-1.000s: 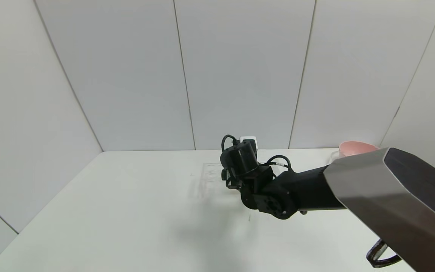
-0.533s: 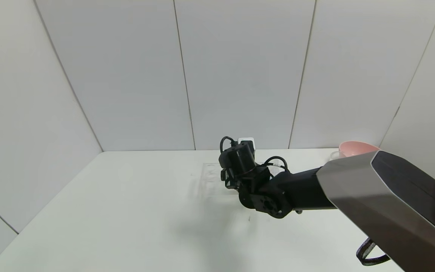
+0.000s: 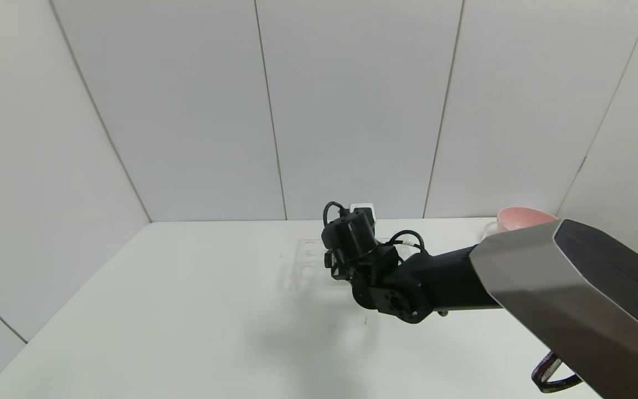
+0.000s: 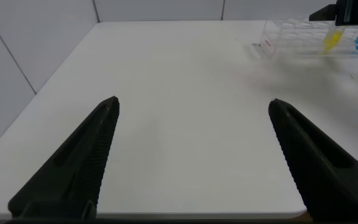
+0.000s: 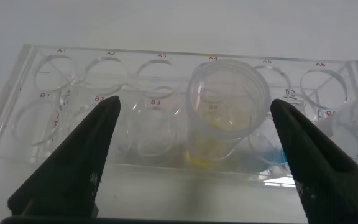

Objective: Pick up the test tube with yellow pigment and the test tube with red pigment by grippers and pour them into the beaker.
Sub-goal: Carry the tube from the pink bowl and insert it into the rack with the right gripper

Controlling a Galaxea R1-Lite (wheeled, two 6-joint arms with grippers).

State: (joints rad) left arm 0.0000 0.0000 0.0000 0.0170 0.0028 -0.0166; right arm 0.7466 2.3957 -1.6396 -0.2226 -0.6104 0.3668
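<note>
Between right gripper (image 5: pixel 194 162) fingers (image 5: pixel 73 162), spread wide: yellow tube (image 5: pixel 225 118) upright in rack (image 5: pixel 30 124), ungrasped. Advice: centre on tube, descend below ribbed rim, close gently, avoid blue tube (image 5: pixel 272 152). Left gripper (image 4: pixel 191 155) idle, fingers apart, well off. Beaker not discernible.

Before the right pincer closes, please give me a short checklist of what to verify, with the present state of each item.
1. Right pincer open: ok.
2. Test tube with yellow pigment between its fingers: ok, but off-centre, close to the right-hand finger.
3. Tube standing upright in the clear rack: ok.
4. Neighbouring blue tube outside the fingers: cannot tell, it sits close to one finger.
5. Left pincer open and away from the rack: ok.
6. Beaker reachable: cannot tell, mostly hidden beside the pink bowl.
</note>
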